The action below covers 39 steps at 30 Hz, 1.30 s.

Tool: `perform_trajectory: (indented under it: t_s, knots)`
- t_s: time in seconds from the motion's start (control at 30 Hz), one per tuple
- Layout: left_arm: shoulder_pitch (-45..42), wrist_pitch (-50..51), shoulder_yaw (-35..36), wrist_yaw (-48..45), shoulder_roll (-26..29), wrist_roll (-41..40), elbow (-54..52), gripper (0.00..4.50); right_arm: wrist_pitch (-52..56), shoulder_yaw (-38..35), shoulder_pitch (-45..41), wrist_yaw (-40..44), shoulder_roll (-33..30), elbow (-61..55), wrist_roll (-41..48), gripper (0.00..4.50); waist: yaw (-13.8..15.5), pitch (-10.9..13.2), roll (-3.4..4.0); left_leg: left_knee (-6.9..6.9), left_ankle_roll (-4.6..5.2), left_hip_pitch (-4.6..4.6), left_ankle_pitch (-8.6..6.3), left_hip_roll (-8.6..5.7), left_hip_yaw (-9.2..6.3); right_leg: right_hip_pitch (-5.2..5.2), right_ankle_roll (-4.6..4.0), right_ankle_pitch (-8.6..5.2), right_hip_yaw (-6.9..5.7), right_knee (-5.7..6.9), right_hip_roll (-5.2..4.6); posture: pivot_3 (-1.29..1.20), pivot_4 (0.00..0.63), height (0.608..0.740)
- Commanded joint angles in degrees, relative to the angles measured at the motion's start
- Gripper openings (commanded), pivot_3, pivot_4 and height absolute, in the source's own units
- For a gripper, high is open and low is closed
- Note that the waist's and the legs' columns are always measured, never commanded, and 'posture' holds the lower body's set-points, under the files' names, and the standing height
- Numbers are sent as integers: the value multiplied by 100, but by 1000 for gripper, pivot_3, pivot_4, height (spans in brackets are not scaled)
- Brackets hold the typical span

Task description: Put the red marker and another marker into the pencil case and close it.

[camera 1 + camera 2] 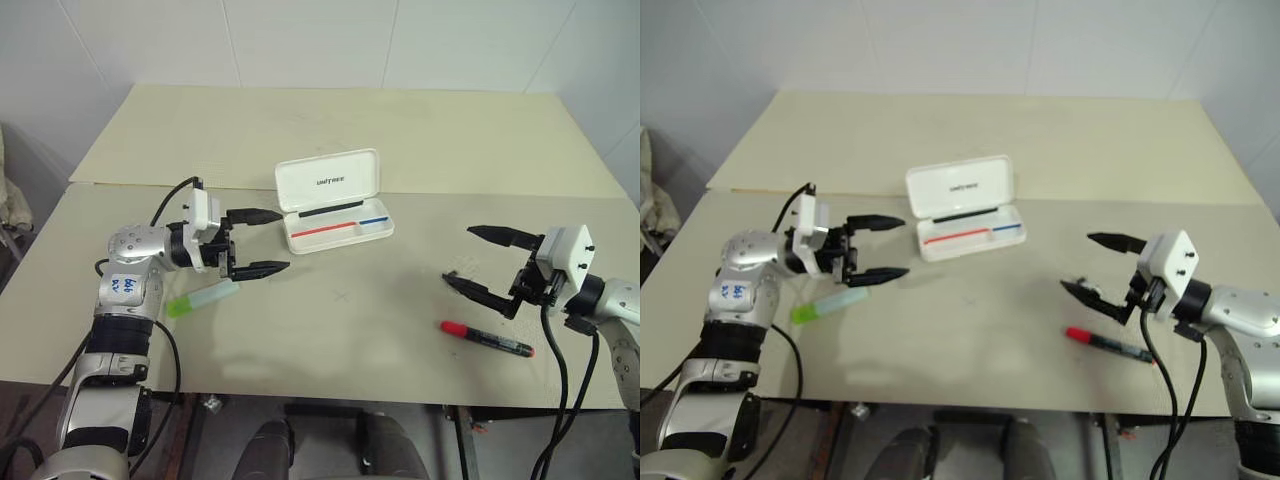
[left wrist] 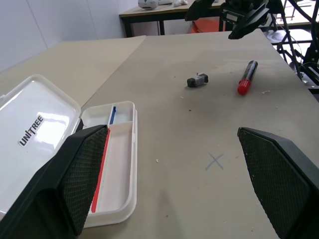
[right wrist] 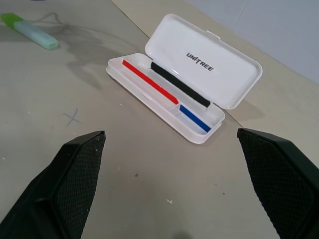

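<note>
Red marker [image 1: 487,339] lies flat, cap toward robot's left. Pencil case [image 1: 334,201] open, lid reads "UNITREE". Left gripper [image 1: 257,241] & right gripper [image 1: 478,257] both jaws apart, empty.

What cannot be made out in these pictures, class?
- Slim red-capped black marker: barrel print too small, head views.
- Stubby green highlighter: out of sight, left wrist view.
- White plastic pencil case: near end hidden by a finger, left wrist view.
</note>
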Motion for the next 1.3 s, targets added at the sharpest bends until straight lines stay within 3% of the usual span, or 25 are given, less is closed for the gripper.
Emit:
perform_trajectory:
  t_s: [0.03,0.27,0.57,0.77,1.07,1.3]
  knots:
    - [87,74,136,18,165,-95,-370,4484,-33,-107,-120,-58,-43,-152,79,4500,-5,0,0,0,0,0,0,0,0,0,0,0,0,0,0,0,150,740]
    - [316,347,360,62,314,-337,-715,4484,-350,315,-439,111,157,60,-57,4500,-7,1,-1,0,-1,2,0,2,2,0,-1,0,1,1,1,0,150,740]
    - [105,271,193,-268,566,-185,-344,4484,-494,1230,-1428,570,481,288,-116,4500,-14,3,-1,-3,-2,3,0,4,4,-3,-4,3,2,0,3,0,150,740]
    - [-181,397,-135,-437,523,7,-100,2612,-424,1558,-1891,591,834,251,-92,4500,-9,4,-3,-2,-3,1,-1,4,4,-5,-4,3,1,-1,3,0,150,740]
    - [-914,-571,-913,59,186,1313,1057,2612,-565,1538,-1743,417,1054,230,-221,4500,-2,7,-7,-1,-3,-7,-1,0,5,-11,-1,4,1,-3,3,0,150,740]
    - [-1214,-864,-1076,526,-160,1773,1626,2612,-520,1493,-1549,160,1047,-18,-247,4500,-18,9,-11,-2,-2,-8,-1,3,12,-19,-1,4,4,3,5,0,150,740]
